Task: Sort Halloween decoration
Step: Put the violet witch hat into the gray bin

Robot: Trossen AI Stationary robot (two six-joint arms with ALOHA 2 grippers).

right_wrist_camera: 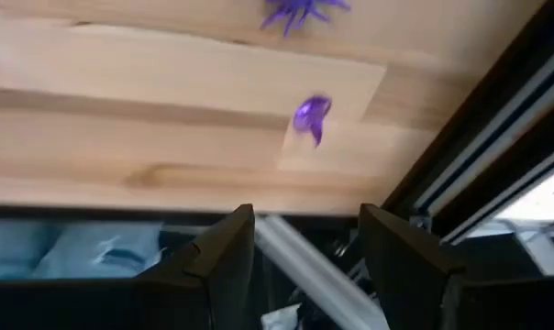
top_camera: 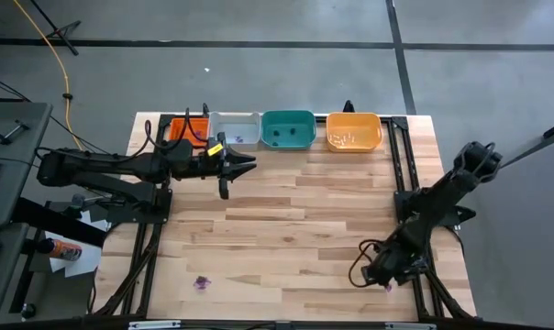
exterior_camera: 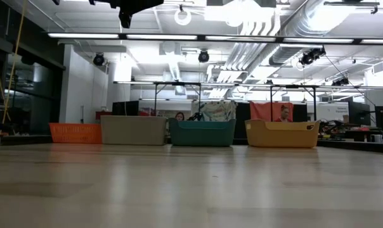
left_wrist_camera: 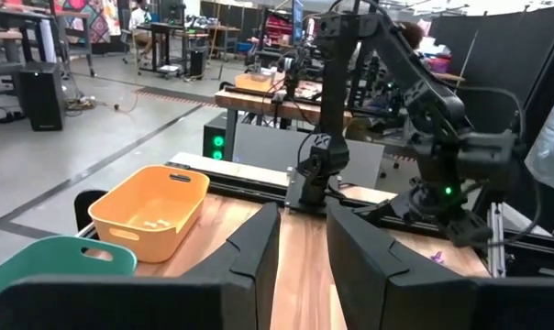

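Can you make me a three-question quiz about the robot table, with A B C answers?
1. Where is the left hand?
A. by the grey tray
B. at the near table edge
C. inside the orange tray

2. How many trays stand in the row?
A. two
B. four
C. six

3. How is the right hand?
A. shut on a trinket
B. open, holding nothing
C. gripping a tray

Answers:
1 A, it hovers in front of that tray.
2 B, red, grey, green, orange.
3 B, its fingers stand apart, empty; a purple trinket lies beyond.
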